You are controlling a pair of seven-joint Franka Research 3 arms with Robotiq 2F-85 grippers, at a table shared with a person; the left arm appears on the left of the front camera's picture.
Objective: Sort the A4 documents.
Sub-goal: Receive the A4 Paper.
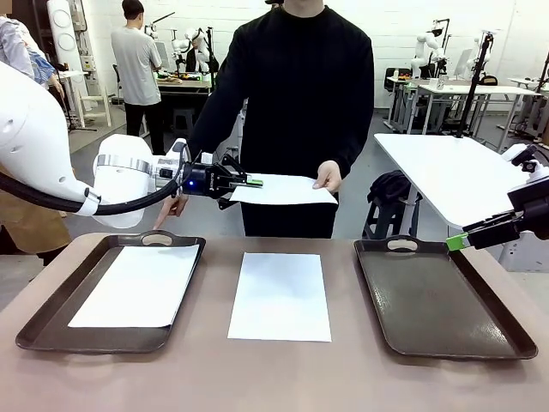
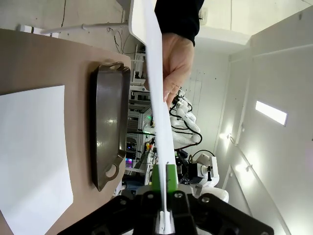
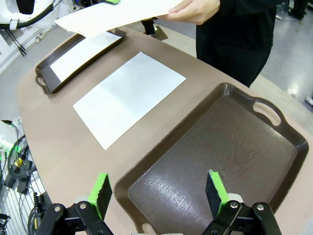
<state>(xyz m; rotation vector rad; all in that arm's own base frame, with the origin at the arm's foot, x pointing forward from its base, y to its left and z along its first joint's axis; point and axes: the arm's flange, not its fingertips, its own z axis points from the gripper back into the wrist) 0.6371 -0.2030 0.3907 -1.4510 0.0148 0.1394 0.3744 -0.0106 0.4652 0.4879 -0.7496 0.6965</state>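
Observation:
A person across the table holds out a white A4 document (image 1: 287,190) in one hand (image 1: 327,176). My left gripper (image 1: 250,182) is shut on the sheet's near edge, above the table's far side. The left wrist view shows that sheet (image 2: 155,98) edge-on, clamped between my left gripper's (image 2: 165,203) green pads, with the person's hand (image 2: 176,63) still on it. Another document (image 1: 137,284) lies in the left tray (image 1: 39,322). A third document (image 1: 280,296) lies flat on the table's middle. My right gripper (image 3: 159,192) hovers open over the empty right tray's (image 3: 274,161) near end.
The right tray (image 1: 437,296) is dark brown and bare. The person's other hand (image 1: 171,210) rests at the table's far edge behind the left tray. A white table (image 1: 446,172) stands behind on the right. Bare tabletop (image 1: 274,378) runs along the near edge.

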